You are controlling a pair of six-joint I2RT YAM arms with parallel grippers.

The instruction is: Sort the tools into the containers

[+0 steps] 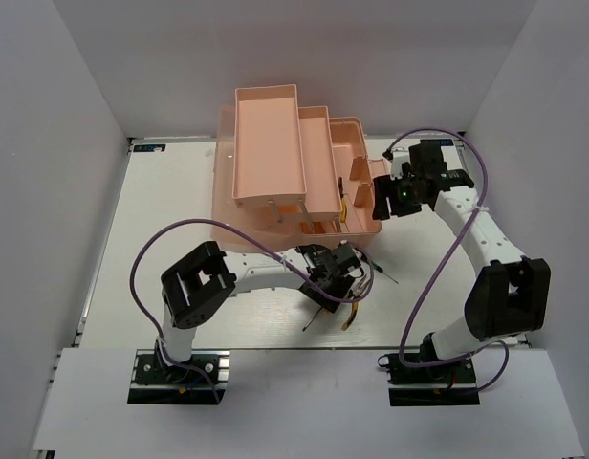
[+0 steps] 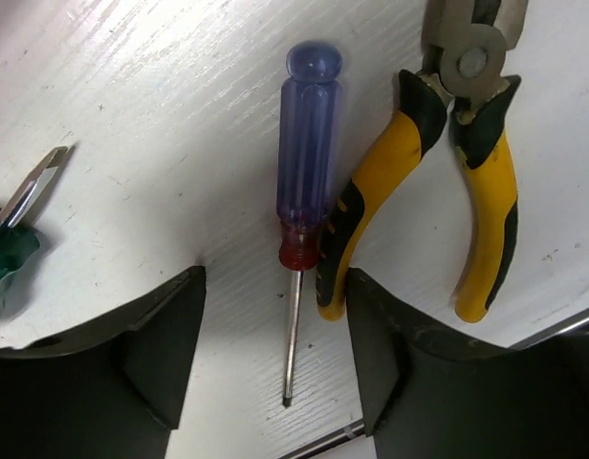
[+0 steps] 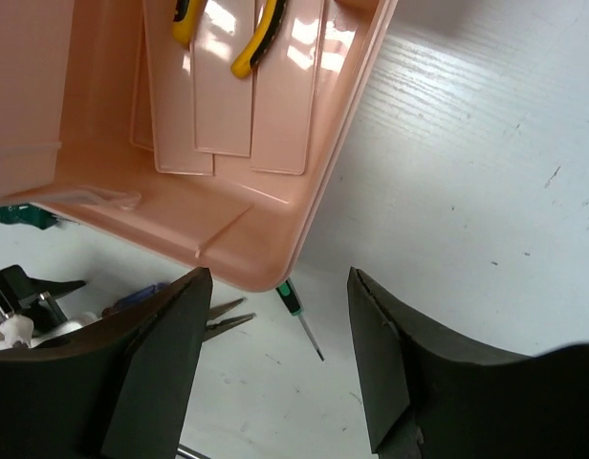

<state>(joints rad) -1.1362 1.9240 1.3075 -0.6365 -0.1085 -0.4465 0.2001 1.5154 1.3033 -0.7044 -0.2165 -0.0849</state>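
Left claw (image 2: 275,287) hangs wide open and empty over the desk (image 2: 132,96), its dark fingers (image 2: 161,354) on either side of the shaft of the blue-handled screwdriver (image 2: 309,153), which lies flat and touches neither. Right claw (image 3: 275,296) is also spread with nothing in it, above the near right corner of the toolbox (image 3: 228,220).

That salmon-pink toolbox stands open at the back of the desk, its trays (image 1: 269,143) stepped down to the right. One pair of boxed pliers (image 3: 256,38) lies at its low right end. Their yellow handles and dark head show, but I cannot tell whether they rest in a tray or in the base.

The loose pliers (image 2: 395,163) lie just beside the blue-handled screwdriver, one handle tip close against its red collar and their head cut off by the frame. A green-handled screwdriver (image 2: 8,253) is mostly out of frame, only its flat blade clear. The thin dark screwdriver (image 3: 299,320) pokes from under the toolbox corner, handle partly hidden. From above, the left arm covers most of these.

The desk is white and faintly grained, with plain white walls (image 1: 75,115) around it
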